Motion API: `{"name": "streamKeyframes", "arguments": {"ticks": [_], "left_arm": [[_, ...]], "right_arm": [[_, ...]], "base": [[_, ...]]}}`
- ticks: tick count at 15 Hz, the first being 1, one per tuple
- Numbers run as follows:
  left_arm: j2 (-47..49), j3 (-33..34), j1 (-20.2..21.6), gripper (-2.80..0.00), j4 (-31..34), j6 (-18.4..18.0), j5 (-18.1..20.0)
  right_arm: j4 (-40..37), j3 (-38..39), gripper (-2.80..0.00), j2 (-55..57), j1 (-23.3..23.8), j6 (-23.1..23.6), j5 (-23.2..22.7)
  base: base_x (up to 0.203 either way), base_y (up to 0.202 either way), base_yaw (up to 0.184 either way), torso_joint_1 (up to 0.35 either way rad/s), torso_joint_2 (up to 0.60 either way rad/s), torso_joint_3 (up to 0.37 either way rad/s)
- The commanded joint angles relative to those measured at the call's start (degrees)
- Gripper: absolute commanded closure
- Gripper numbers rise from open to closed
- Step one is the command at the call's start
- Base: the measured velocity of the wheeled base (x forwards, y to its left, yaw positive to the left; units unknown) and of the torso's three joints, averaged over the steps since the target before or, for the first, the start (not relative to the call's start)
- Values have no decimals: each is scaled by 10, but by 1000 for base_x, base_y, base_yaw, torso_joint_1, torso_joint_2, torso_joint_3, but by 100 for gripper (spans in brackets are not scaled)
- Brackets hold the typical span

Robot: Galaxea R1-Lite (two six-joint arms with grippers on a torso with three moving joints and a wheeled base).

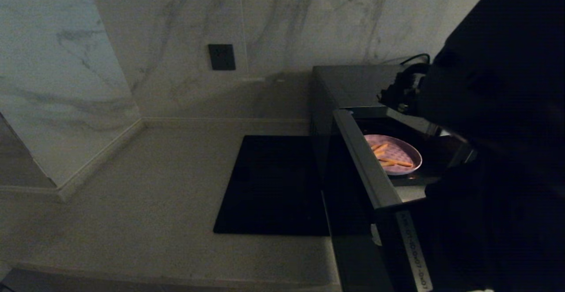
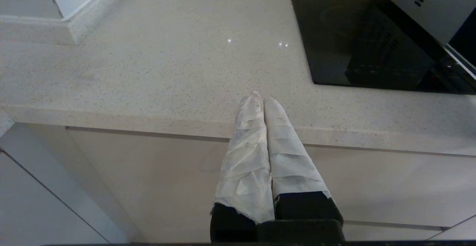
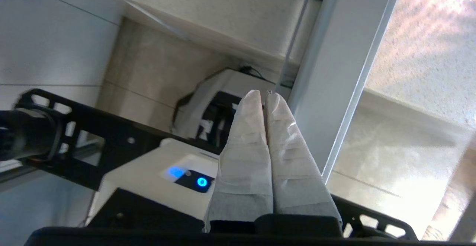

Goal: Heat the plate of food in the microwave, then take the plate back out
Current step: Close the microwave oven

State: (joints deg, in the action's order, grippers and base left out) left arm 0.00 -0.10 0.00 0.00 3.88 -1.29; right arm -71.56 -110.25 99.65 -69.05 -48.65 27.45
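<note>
1. My left gripper [image 2: 263,99] hangs low in its wrist frame at the worktop [image 2: 148,60] edge, jaws pressed together, holding nothing
2. My right gripper [image 3: 264,94] is clenched and empty too, by a pale upright strip
3. Right of centre, the microwave [image 1: 353,84] door stands open with the plate of food [image 1: 393,154] inside; I judge closing or retrieval remains

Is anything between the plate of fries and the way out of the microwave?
Nothing visible. The dark glass door of the boxy silver-grey microwave is swung open; the small lilac-pink plate of fries sits uncovered inside. Right gripper, jaws shut, is outside it; left gripper is parked at the counter's front edge.
</note>
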Motion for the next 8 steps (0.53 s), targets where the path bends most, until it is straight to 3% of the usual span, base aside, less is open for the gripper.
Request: {"name": "streamKeyframes", "arguments": {"ticks": [1,8], "left_arm": [[0,0,0,0,0,1,0],[0,0,0,0,0,1,0]], "right_arm": [[-4,16,0,4,0,-4,1],[-4,40,0,8,11,-15,3]], "base": [[0,0,0,0,0,0],[0,0,0,0,0,0]]}}
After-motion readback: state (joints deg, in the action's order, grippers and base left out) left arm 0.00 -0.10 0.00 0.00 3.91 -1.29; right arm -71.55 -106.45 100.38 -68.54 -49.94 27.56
